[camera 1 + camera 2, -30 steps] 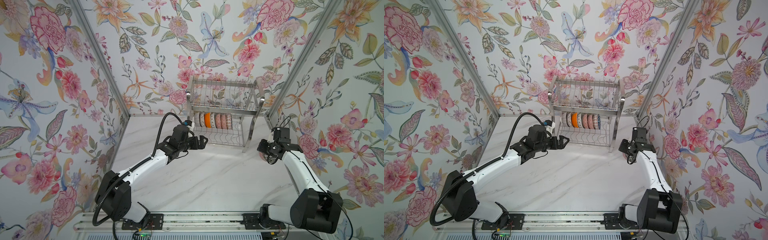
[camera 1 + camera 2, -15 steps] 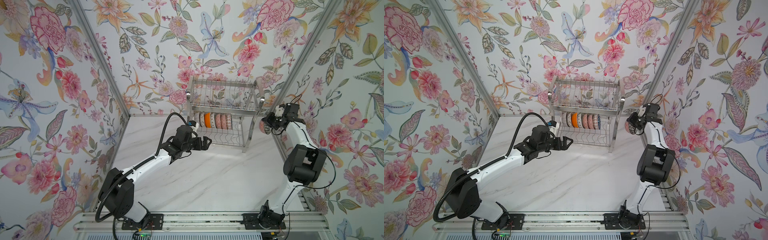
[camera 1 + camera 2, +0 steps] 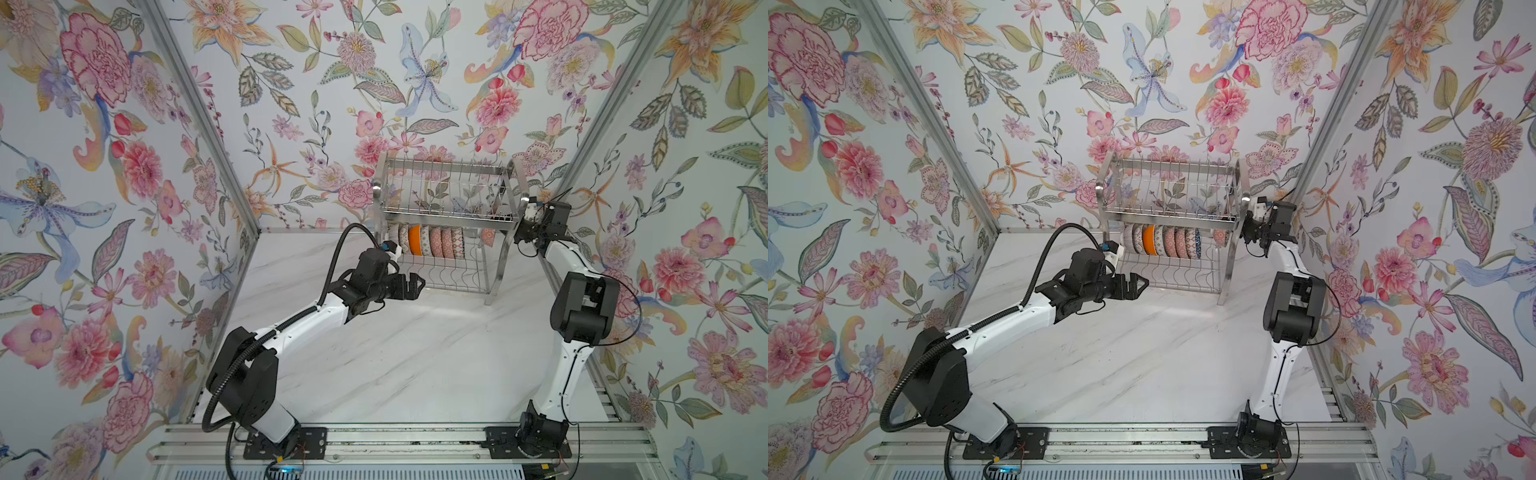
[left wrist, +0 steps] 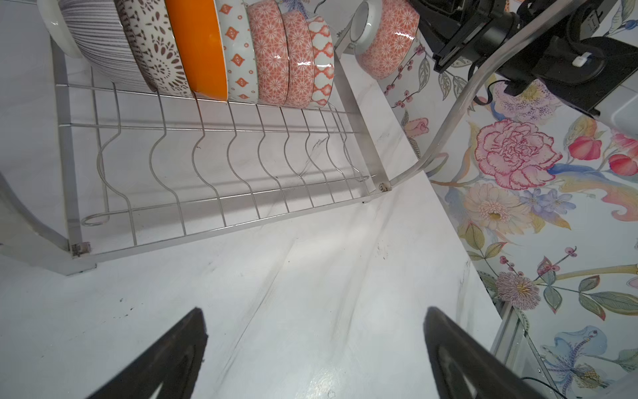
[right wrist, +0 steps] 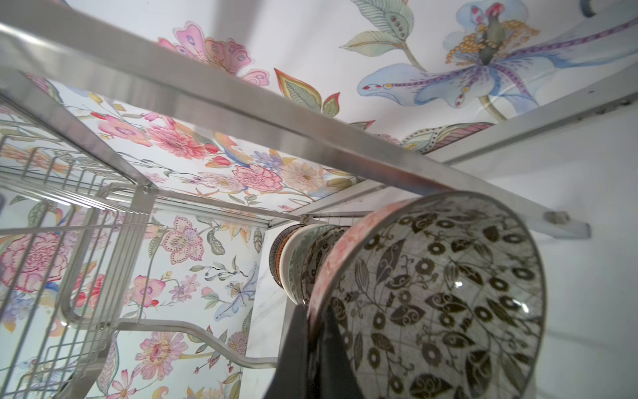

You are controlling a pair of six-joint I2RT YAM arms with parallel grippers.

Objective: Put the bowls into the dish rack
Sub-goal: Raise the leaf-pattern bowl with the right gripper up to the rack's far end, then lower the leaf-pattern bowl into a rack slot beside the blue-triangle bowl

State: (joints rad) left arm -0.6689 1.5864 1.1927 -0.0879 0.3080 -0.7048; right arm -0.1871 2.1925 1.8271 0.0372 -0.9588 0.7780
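Seven bowls (image 3: 428, 241) stand on edge, packed side by side, in the lower tier (image 4: 221, 162) of the dish rack (image 3: 449, 167), filling its left and middle slots; you can pick out the orange bowl (image 4: 202, 48) third from the left end, with grey-striped and brown-patterned ones on one side of it and pink-patterned ones on the other. The eighth bowl (image 5: 445, 297) is in your right gripper (image 5: 312, 321), whose fingers (image 5: 293, 355) are clamped on its rim; it is pinkish outside and white with black leaves and rings inside. In both top views that bowl hangs at the right end of the rack, beneath the upper tier (image 3: 1167, 183), with a gap between it and the row. Whether it touches the wires you cannot tell. Your left gripper (image 3: 415, 286) hovers over the marble tabletop (image 3: 415, 353) just in front of the lower tier, its jaws spread wide apart, and in the left wrist view only bare marble lies between them.
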